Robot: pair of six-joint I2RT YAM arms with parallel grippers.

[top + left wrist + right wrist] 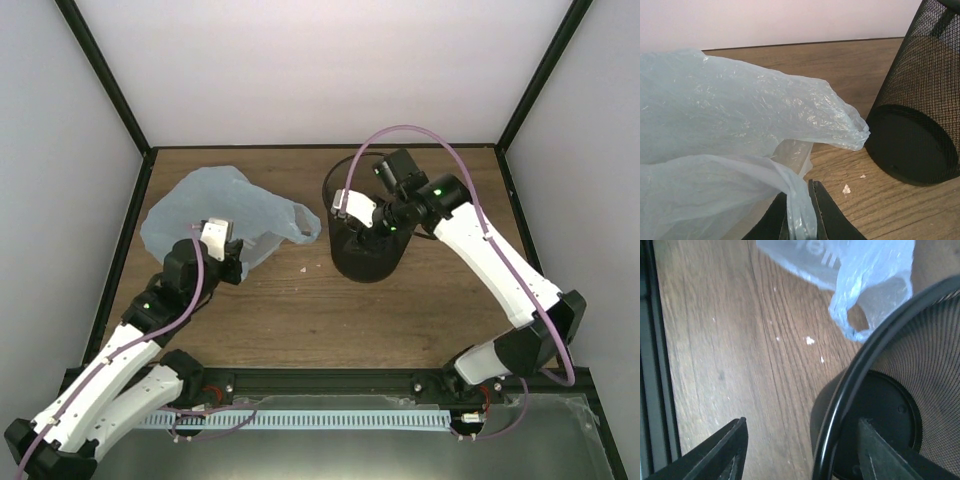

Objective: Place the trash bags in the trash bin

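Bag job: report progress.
Done: nothing is in the bin yet. In hand: left gripper is shut on the bag, which lies on the table beside the bin; right gripper straddles the rim, open. Left: carry the bag into the bin.

Crumpled light-blue bag (200,210) lies beside black mesh bin (365,265).

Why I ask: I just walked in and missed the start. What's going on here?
The left hand is pinched shut on a light-blue plastic bag, which sits on the wooden table to the left of the black wire-mesh bin. The right hand is open, set astride the bin's rim. The bag is not in the bin yet.
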